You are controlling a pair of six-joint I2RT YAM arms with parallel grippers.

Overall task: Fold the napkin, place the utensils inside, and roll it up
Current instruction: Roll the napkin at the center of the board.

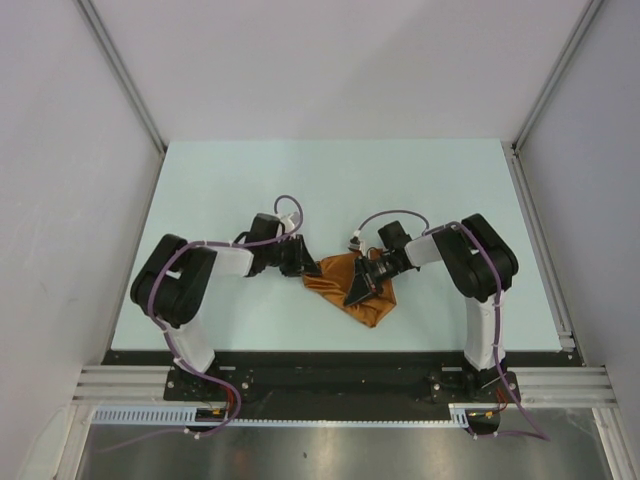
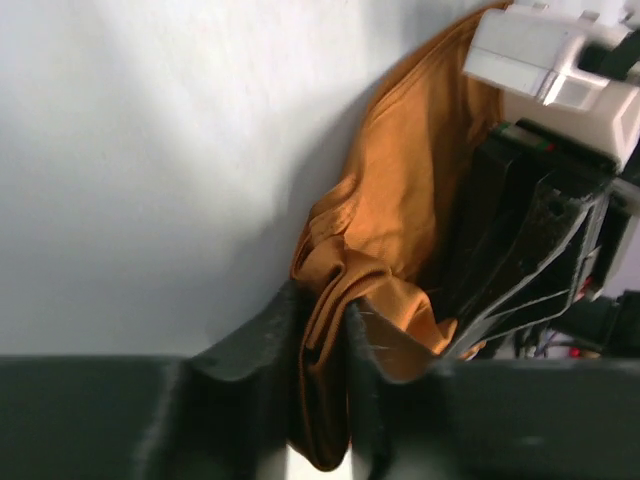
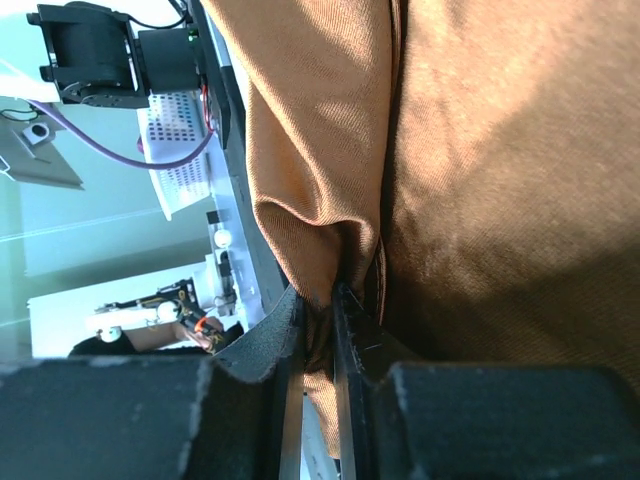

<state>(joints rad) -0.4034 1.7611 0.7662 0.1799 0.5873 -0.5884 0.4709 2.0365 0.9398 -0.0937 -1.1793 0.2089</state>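
The rust-orange napkin [image 1: 352, 290] lies bunched in the middle of the table, between both arms. My left gripper [image 1: 304, 267] is at its left corner, shut on a folded edge of the napkin [image 2: 345, 270]; cloth fills the gap between the dark fingers [image 2: 250, 350]. My right gripper [image 1: 362, 285] is over the napkin's middle, shut on a fold of the napkin [image 3: 320, 200] that hangs down between its fingers [image 3: 272, 335]. The utensils are hidden or out of view.
The pale table [image 1: 220, 190] stretches behind and to both sides of the cloth. Grey walls stand left and right. The right arm's wrist housing [image 2: 560, 70] sits close above the napkin in the left wrist view. A black rail [image 1: 330, 360] runs along the near edge.
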